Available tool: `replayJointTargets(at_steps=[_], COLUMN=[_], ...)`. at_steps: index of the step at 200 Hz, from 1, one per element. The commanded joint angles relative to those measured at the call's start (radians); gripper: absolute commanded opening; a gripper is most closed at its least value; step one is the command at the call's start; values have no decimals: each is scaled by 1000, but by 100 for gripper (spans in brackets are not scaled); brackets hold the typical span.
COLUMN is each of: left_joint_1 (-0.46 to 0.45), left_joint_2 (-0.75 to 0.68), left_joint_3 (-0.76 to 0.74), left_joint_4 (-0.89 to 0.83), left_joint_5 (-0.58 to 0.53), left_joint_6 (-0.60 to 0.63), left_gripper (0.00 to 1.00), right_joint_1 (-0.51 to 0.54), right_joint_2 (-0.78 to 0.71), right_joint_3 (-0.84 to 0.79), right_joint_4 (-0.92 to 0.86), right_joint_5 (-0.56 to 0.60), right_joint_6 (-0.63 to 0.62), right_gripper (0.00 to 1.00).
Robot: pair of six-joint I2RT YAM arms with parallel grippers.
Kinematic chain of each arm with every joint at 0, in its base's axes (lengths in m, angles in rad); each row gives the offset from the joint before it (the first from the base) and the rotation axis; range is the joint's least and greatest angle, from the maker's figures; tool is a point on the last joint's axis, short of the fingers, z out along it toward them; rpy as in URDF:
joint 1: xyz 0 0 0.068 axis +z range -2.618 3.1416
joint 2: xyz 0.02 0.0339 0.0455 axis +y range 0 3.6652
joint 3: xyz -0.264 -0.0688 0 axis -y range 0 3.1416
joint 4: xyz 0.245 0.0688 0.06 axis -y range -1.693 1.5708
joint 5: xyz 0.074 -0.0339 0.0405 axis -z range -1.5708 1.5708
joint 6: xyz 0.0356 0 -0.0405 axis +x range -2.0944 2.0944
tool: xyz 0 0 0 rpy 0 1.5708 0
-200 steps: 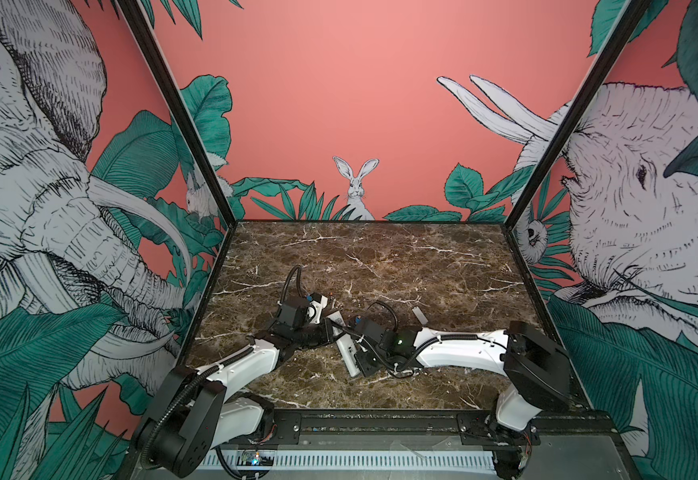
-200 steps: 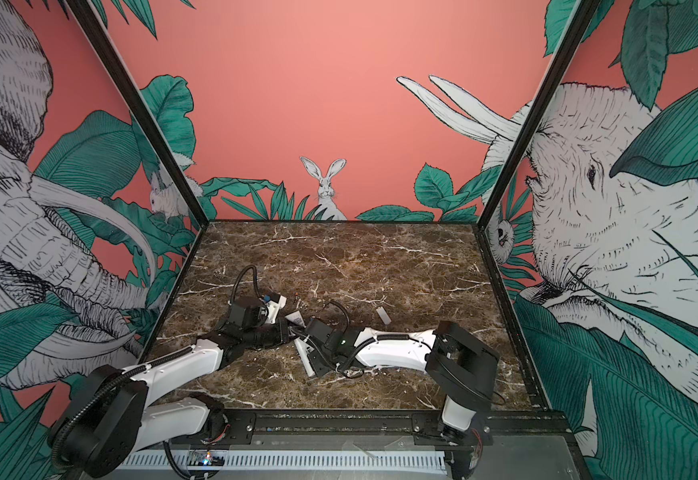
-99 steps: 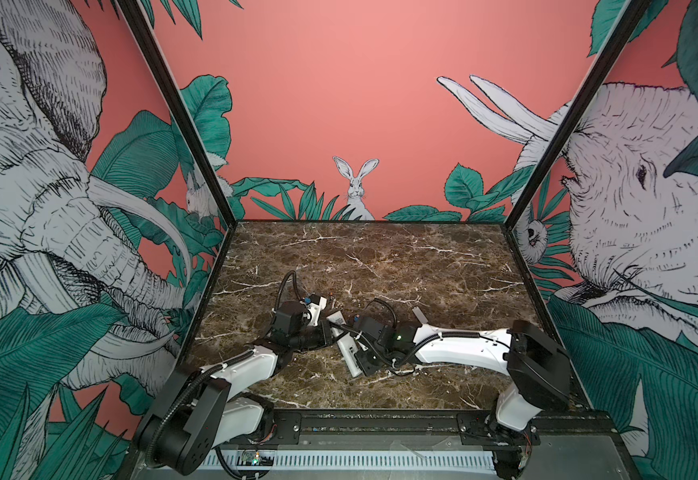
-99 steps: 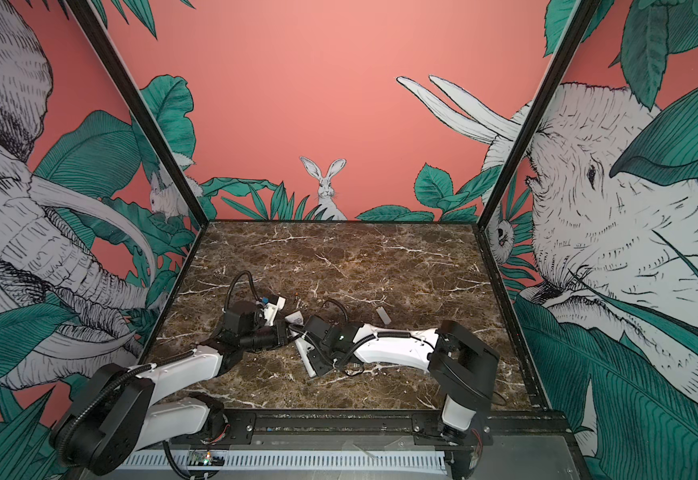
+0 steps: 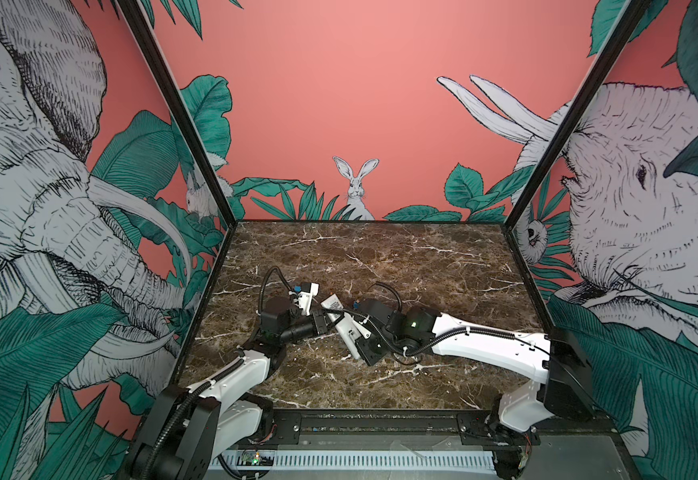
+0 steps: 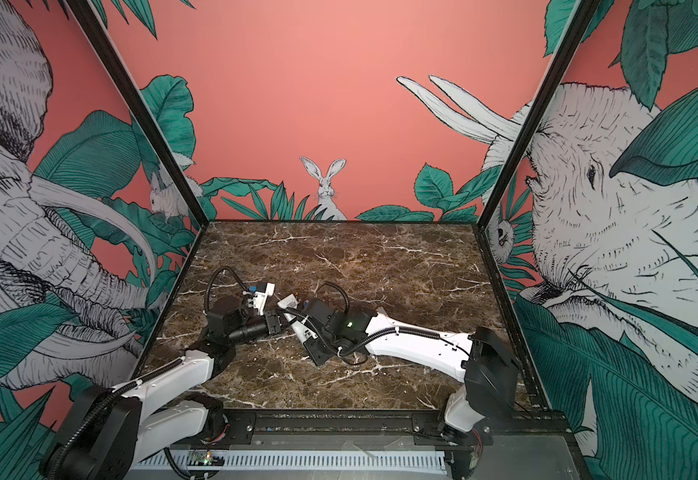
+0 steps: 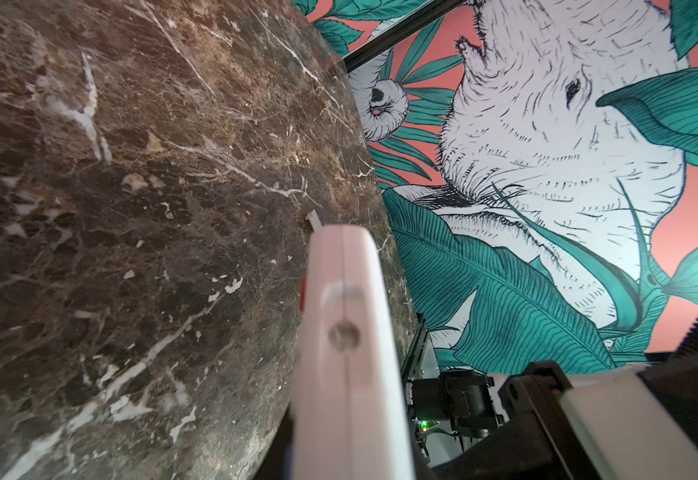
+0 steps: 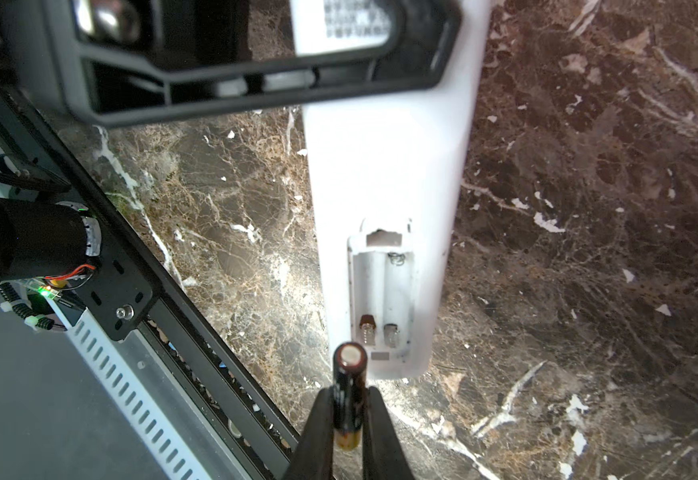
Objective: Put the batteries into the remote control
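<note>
The white remote control [image 5: 341, 326] [image 6: 293, 318] hangs back-side up over the marble, with my left gripper [image 5: 323, 323] shut on its label end. In the right wrist view its battery compartment [image 8: 380, 286] lies uncovered, both slots bare with springs showing. My right gripper [image 8: 349, 392] [image 5: 360, 355] is shut on one dark battery [image 8: 349, 386], whose flat end points at the remote's near end, just short of the compartment. In the left wrist view the remote [image 7: 347, 332] appears edge-on, a red button [image 7: 302, 295] on its side.
The marble table [image 5: 380, 257] is walled by printed panels on three sides. A black rail [image 8: 139, 266] and a white slotted strip [image 8: 131, 395] run along the front edge. A small white piece [image 7: 313, 220] lies on the table beyond the remote.
The right arm has drawn back to the right with the battery. The left arm has shifted slightly, still holding the remote.
</note>
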Motion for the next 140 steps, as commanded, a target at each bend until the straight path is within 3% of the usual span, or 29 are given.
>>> replayJointTargets(at_steps=[1,140], left_joint_1=[18,52], left_joint_2=[-15,-10], left_joint_3=[3,21], left_joint_4=[83,101], left_joint_5=[55,132], left_joint_6=[-46,-82], left_gripper=[0,0], right_joint_1=[-15,-32], right_joint_2=[22,159], right_joint_3=[35,226], right_joint_4=[-74,-223], right_joint_5=[30,53], right_joint_6=[-18,-101], right_gripper=[13,15])
